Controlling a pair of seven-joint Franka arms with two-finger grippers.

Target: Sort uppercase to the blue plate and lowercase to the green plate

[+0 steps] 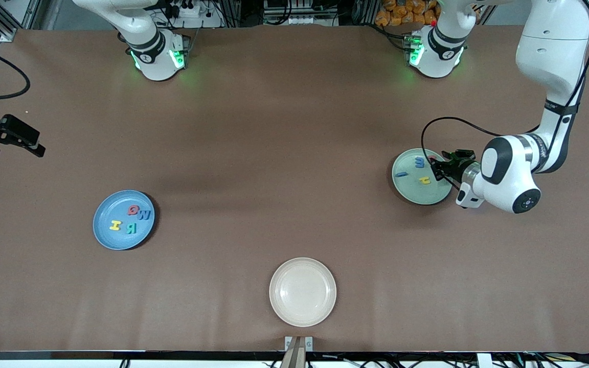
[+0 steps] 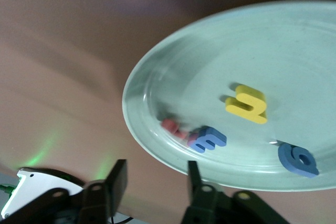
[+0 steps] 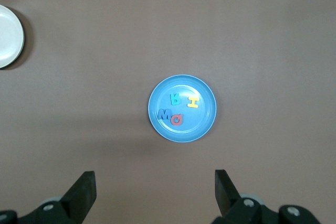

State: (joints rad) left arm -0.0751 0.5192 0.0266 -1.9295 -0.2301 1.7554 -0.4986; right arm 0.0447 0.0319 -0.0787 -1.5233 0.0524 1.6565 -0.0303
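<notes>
The blue plate (image 1: 108, 236) (image 3: 202, 124) holds the uppercase letters: red Q (image 1: 133, 209), blue W (image 1: 144, 215), yellow I (image 1: 115, 225) and teal R (image 1: 130, 228). The green plate (image 1: 412, 190) (image 2: 210, 51) holds the lowercase letters: a blue m (image 2: 208, 139), a yellow one (image 2: 247, 104), a dark blue one (image 2: 298, 158) and a red one (image 2: 173, 127) beside the m. My left gripper (image 1: 435, 166) (image 2: 156, 169) hovers at the green plate's rim, open, with nothing between its fingers. My right gripper (image 1: 36, 143) (image 3: 155, 177) waits high near the right arm's end of the table, open and holding nothing.
A cream plate (image 1: 302, 291) (image 3: 8, 35) with nothing in it sits near the table edge closest to the front camera. Both arm bases stand along the table edge farthest from that camera.
</notes>
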